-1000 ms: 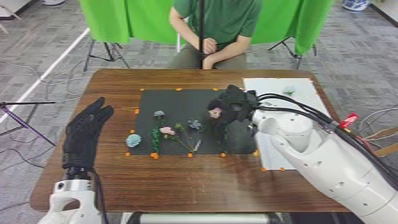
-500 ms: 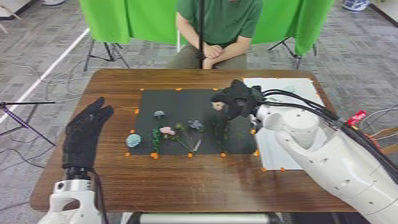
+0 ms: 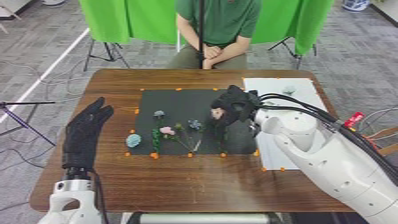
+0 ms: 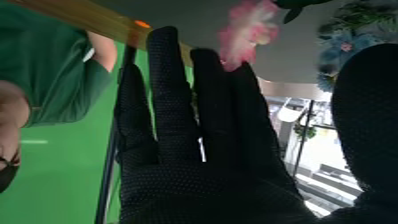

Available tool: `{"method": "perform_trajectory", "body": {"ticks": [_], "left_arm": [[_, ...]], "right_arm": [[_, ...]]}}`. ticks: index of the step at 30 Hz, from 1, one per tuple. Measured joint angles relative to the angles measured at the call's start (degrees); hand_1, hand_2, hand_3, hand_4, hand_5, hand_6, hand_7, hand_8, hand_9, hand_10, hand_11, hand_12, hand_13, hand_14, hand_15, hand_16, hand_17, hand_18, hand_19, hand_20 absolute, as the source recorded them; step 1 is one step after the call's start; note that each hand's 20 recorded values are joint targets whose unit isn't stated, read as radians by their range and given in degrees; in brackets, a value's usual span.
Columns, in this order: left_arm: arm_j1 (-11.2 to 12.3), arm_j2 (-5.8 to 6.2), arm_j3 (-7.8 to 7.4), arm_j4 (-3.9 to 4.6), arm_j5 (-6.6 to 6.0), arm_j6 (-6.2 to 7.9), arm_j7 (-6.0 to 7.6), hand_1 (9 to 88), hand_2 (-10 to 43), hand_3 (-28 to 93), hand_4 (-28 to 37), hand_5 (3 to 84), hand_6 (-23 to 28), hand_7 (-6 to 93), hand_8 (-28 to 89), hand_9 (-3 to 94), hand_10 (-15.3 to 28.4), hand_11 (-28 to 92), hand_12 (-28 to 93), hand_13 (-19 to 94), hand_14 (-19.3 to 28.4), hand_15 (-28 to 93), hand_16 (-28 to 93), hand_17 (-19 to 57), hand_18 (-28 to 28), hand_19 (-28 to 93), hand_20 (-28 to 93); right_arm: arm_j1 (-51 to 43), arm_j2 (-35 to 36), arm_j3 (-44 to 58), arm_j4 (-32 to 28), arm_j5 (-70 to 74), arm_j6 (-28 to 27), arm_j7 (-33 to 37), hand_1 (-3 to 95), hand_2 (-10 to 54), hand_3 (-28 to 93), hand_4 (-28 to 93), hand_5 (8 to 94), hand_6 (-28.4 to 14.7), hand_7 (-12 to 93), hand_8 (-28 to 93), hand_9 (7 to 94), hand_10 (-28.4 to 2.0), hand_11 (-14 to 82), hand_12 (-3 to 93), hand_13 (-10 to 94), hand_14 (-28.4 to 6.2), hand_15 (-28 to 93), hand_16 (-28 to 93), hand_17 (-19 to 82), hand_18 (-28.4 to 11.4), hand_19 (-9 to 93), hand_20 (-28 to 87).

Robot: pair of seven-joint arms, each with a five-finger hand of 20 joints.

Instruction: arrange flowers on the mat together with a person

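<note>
Fingers (image 4: 164,95) out straight, thumb (image 4: 373,115) well apart from them, the right hand (image 3: 234,105) hangs open over the far right part of the mat (image 3: 182,100), gripping nothing that I can see. Its arm (image 3: 324,155) slants in from the near right corner, elbow side low, crossing the white sheet (image 3: 266,85). The pink flower (image 4: 249,32) is right by those fingertips, over the mat; whether they touch it I can't tell from where I stand.

Over on the left, the left hand (image 3: 84,132) is open too, reaching forward above the table (image 3: 160,185), beside the mat, thumb a little off to the side.

Across the mat there's a pale blue puff (image 3: 133,140) at the left edge, then a grey-blue bloom (image 3: 159,114) above a leafy stem (image 3: 155,144). Another pink bloom (image 3: 167,130) sits just beside that stem, with a blue flower (image 3: 195,124) between it and the right hand. More greenery (image 3: 222,142) runs down the mat's right part, toward the near edge. A pale sprig (image 3: 289,90) lies on the sheet.

What gets in the way is the right hand and its black cables (image 3: 306,110): they hide part of the mat and sheet.
</note>
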Motion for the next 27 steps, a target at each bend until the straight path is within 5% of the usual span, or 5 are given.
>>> {"method": "perform_trajectory", "body": {"ticks": [10,21,27], "left_arm": [[0.03,-0.01,-0.01,-0.02,0.0,0.0,0.01,31.3,-7.5,64,-16.4,45.7,3.0,9.5,-5,45.0,12.4,15,15,35,14.6,10,0,6.5,10.1,2,16],[0.02,-0.01,-0.01,-0.02,0.0,0.0,0.01,31.1,-7.4,64,-16.4,45.7,3.0,9.5,-5,45.0,12.4,15,15,35,14.7,10,0,6.5,10.0,2,16],[0.02,-0.01,-0.01,-0.02,0.0,0.0,0.0,31.1,-7.4,64,-16.4,45.8,3.0,9.5,-5,45.0,12.4,15,15,35,14.7,10,0,6.5,10.0,2,16]], "right_arm": [[-0.01,0.0,0.06,-0.04,-0.16,-1.21,0.06,26.1,-9.5,76,-25,56.7,-1.9,14,-12,55.4,-12.3,7.2,12.0,54,-11.6,17,29,26,-14.0,17,35],[-0.29,0.05,0.01,-0.03,0.34,-0.98,0.24,26.2,-9.5,75,-23,48.6,-0.5,14,-12,69.3,-9.6,10.4,12.5,56,-11.0,17,27,26,-13.9,17,35],[-0.41,0.06,0.01,-0.02,0.49,-0.96,0.31,25.8,-9.5,75,-23,59.3,-1.3,15,-12,58.1,-12.0,7.6,12.2,52,-11.5,16,27,26,-13.7,17,35]]}}
